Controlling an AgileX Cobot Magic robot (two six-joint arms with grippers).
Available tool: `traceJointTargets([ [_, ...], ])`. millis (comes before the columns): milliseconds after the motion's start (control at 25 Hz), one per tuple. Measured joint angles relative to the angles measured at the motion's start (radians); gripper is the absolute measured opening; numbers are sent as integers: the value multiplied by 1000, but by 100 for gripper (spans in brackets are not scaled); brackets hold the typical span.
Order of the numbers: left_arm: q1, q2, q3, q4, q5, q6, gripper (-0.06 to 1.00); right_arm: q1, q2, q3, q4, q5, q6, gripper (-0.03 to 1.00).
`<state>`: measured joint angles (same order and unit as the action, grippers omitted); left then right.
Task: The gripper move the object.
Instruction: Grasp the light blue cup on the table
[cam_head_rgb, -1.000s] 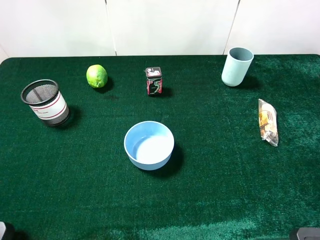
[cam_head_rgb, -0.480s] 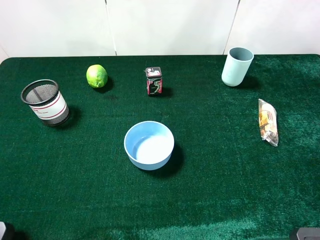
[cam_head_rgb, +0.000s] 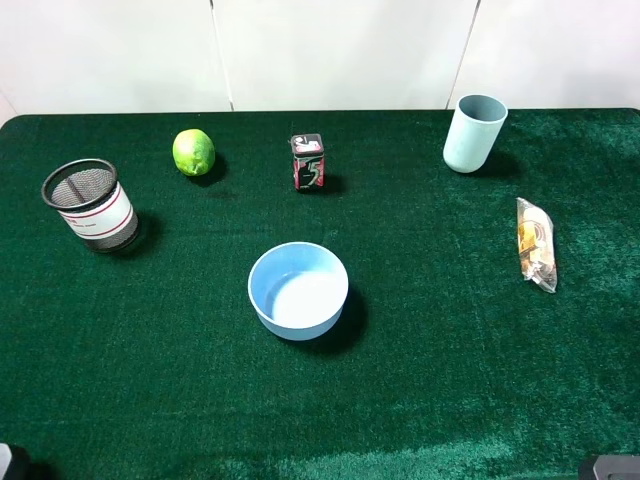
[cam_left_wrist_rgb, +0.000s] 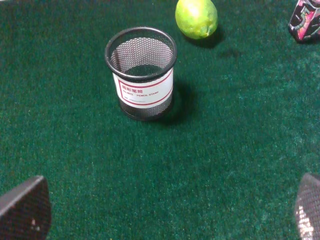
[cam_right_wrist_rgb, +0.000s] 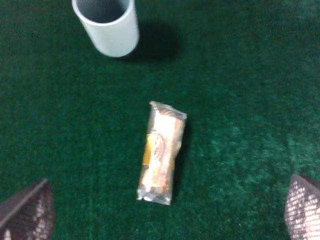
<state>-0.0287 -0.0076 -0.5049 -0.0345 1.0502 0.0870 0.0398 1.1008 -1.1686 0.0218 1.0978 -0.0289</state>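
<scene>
Standing upright near the far right of the green cloth (cam_head_rgb: 450, 380), the pale blue-green cup (cam_head_rgb: 474, 133) you were to move had its open mouth up and nothing touching it. Nearer than it and a little further right lay a clear snack packet (cam_head_rgb: 535, 244), well apart from the cup. Your right gripper (cam_right_wrist_rgb: 165, 212) had its fingers (cam_right_wrist_rgb: 27, 210) spread wide with nothing held. The packet lay ahead of it, clear of both fingers, and the cup stood beyond the packet. Your left gripper (cam_left_wrist_rgb: 165, 215) was spread wider and equally empty, over bare cloth short of the black mesh cup (cam_left_wrist_rgb: 142, 72).

The high camera gave you the whole layout. A light blue bowl (cam_head_rgb: 298, 290) sat near the middle and a small dark tin (cam_head_rgb: 307, 161) beyond it. A lime (cam_head_rgb: 194, 152) lay left of the tin, and the mesh cup stood nearer, at the far left. Of your left arm (cam_head_rgb: 8, 462) and right arm (cam_head_rgb: 610, 467) it caught only dark slivers at the two near corners. You could therefore read the finger spread from the wrist cameras alone. The left wrist camera showed you small print on the mesh cup's white, red-lined label. The right wrist camera showed the packet's yellow-brown contents close up and cut off the cup's rim at the frame edge. Neither wrist camera took in the bowl.

Against the high frames from a second and half a second before, nothing had shifted. Cup, packet, bowl, tin, lime and mesh cup all kept their places, and the corner slivers looked the same.
</scene>
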Motion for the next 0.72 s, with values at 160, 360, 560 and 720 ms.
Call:
traceJointTargets([
  [160, 0, 0, 0, 0, 0, 0, 99, 26, 126, -103, 15, 35, -1, 69],
  [360, 0, 0, 0, 0, 0, 0, 99, 27, 270, -206, 36, 77, -1, 69],
  [560, 0, 0, 0, 0, 0, 0, 99, 27, 397, -272, 45, 90, 4, 69],
  [720, 0, 0, 0, 0, 0, 0, 99, 27, 493, -330, 45, 90, 8, 69],
])
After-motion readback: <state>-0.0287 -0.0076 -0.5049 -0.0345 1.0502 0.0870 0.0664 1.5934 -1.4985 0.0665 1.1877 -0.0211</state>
